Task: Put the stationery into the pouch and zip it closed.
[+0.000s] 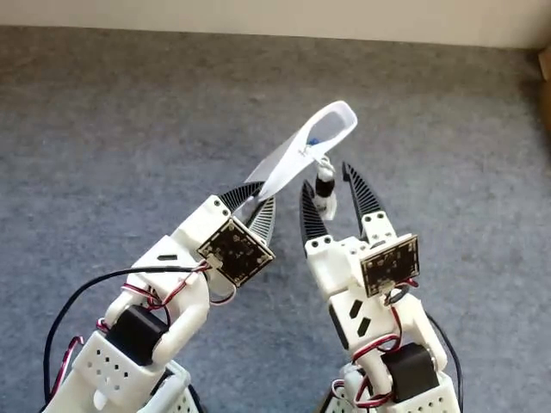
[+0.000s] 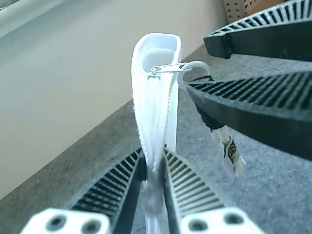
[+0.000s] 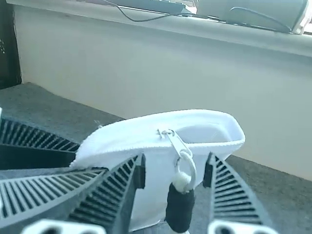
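White pouch pinched in left gripper, its inside mostly hidden.

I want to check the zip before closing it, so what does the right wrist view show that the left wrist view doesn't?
Right wrist view adds: the pouch broadside, its mouth open beyond the zip slider, and the black pull tab hanging between the open fingers of the right gripper. Left wrist view adds: the left gripper shut on the pouch, seen edge-on, and a white tag dangling by the right fingers. Both share: the zip slider and the other arm's ribbed fingers alongside.
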Controlling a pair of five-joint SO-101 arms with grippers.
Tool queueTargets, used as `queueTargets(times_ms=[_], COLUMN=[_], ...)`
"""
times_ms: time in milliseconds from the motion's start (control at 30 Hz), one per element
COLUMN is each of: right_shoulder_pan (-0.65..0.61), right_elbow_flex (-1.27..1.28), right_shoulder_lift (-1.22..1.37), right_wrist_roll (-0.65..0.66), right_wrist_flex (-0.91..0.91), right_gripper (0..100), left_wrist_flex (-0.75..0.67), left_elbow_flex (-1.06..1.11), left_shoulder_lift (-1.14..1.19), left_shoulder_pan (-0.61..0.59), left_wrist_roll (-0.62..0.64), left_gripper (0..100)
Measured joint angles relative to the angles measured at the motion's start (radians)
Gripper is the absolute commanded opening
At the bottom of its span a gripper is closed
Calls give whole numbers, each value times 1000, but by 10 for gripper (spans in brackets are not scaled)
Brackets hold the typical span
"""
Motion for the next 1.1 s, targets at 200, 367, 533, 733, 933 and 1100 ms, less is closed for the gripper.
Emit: queueTargets(times_ms=[200, 367, 533, 733, 933, 1100], right_shoulder_pan=[0, 0, 8, 84, 98, 126], right_elbow_flex=[-153, -227, -227, -227, -227, -227], right_shoulder_lift=[232, 253, 255, 255, 255, 255], right_wrist_roll=[0, 0, 0, 5, 18, 32], right_wrist_flex=[101, 106, 106, 106, 107, 107], right_gripper=[177, 104, 98, 66, 9, 9], left_wrist_flex=[0, 0, 0, 0, 0, 0], left_elbow_flex=[0, 0, 0, 0, 0, 0], left_shoulder_lift=[0, 0, 0, 0, 0, 0], left_shoulder_pan=[0, 0, -2, -2, -2, -2], left_wrist_roll=[0, 0, 0, 0, 0, 0], left_gripper=[5, 5, 5, 5, 5, 5])
